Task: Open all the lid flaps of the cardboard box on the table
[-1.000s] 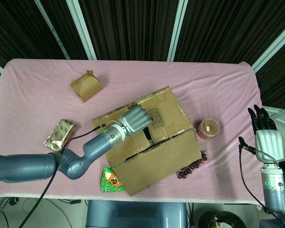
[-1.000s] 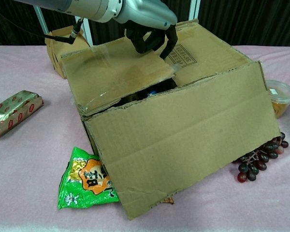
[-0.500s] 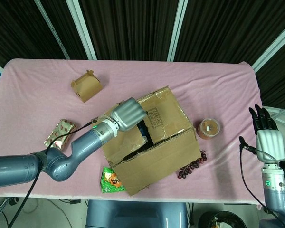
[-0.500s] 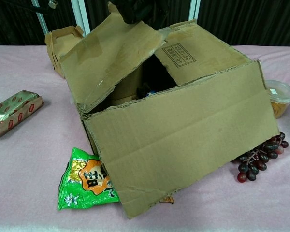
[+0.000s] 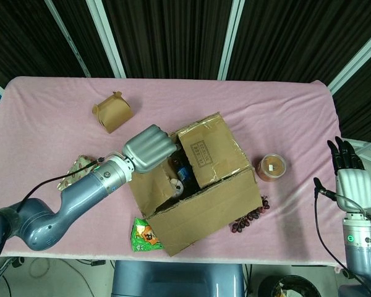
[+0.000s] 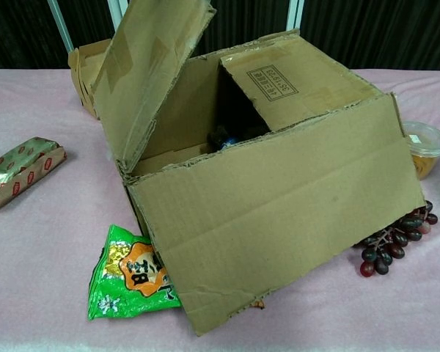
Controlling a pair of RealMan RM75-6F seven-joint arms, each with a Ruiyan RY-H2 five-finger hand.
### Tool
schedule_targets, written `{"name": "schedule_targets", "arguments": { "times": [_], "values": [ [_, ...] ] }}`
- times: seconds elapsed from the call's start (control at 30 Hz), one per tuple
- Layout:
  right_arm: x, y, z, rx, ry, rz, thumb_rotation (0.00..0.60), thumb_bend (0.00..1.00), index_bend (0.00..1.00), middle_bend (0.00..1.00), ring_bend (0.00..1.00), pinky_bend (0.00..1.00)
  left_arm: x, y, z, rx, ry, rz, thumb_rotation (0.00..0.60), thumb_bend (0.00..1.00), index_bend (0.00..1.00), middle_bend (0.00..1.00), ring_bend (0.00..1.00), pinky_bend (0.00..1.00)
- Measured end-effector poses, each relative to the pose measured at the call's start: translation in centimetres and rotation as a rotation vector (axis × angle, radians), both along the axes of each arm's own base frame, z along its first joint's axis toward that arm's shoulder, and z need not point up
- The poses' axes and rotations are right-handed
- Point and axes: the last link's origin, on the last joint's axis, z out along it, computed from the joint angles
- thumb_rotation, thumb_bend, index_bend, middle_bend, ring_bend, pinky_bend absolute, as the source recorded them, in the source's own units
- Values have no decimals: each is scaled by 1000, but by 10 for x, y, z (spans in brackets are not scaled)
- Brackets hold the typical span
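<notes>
The cardboard box point(image 5: 213, 207) sits mid-table, a bit right of centre. Its left lid flap point(image 6: 147, 73) stands nearly upright, and my left hand point(image 5: 149, 148) grips its top edge with curled fingers; the chest view does not show this hand. The right lid flap point(image 6: 297, 81) still lies flat over the top. The front flap point(image 6: 279, 213) hangs outward down the near side. A bottle and other items point(image 5: 178, 179) show inside the opening. My right hand point(image 5: 349, 176) hovers beyond the table's right edge, empty, with its fingers straight and apart.
A small brown paper box point(image 5: 113, 111) stands at the back left. A foil packet point(image 6: 22, 169) lies left of the box and a green snack bag point(image 6: 132, 271) is tucked under its near corner. Grapes point(image 5: 250, 216) and a plastic tub point(image 5: 271, 167) are to its right.
My left hand has pulled the left lid flap up and leftward, from lying flat to nearly upright, exposing the box's inside. The right hand has stayed put.
</notes>
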Motion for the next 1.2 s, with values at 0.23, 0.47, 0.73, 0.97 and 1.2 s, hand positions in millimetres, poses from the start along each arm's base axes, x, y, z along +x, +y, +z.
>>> {"name": "schedule_targets", "arguments": {
  "times": [0.23,0.47,0.73,0.97,1.2],
  "values": [
    [-1,0,0,1,-2,-4,600,319,0,0,0,224,-7,-12,23,3,-2,3,600,895,429,629,474,531],
    [1,1,-3,7,-4,1,600,319,0,0,0,224,-19,-22,45,20,6,18,600,888,415,628,474,531],
    [2,3,-5,11,1,7,600,318,0,0,0,224,-40,-35,64,37,5,64,600,883,387,623,473,531],
    [1,3,-5,13,8,1,600,319,0,0,0,224,-65,-48,77,50,-1,115,600,878,363,615,465,531],
    [1,3,-5,12,4,-8,600,318,0,0,0,224,-92,-62,88,62,-12,184,600,865,342,605,457,530]
  ]
}}
